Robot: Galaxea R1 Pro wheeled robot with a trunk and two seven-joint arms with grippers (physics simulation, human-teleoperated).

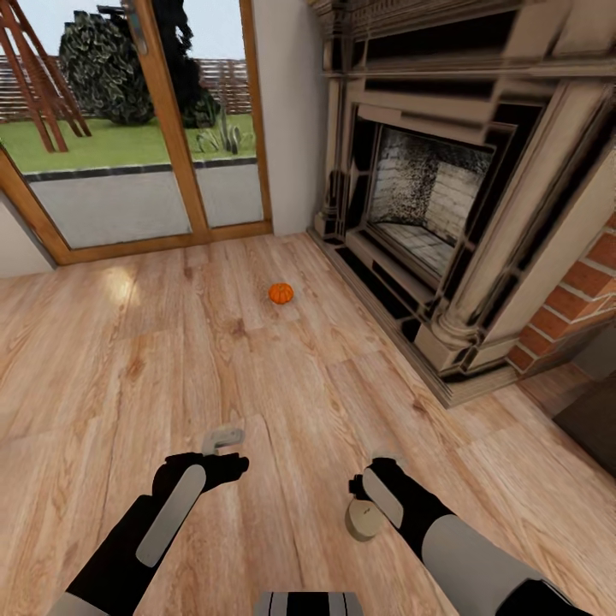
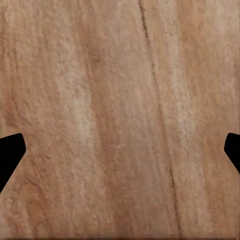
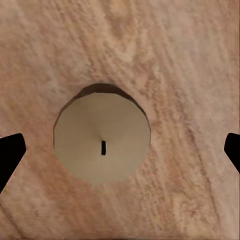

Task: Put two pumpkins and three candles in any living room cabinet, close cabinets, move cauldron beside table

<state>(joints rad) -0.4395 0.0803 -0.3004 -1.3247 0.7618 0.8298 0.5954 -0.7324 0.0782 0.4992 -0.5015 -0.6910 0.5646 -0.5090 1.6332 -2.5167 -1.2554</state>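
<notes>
Below, a round cream candle [image 3: 102,138] with short black wick stands between the wide-open, empty right end effector [image 3: 120,150].

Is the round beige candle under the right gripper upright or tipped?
Upright: the round beige candle shows its flat top and dark wick, standing on the wooden floor.
</notes>
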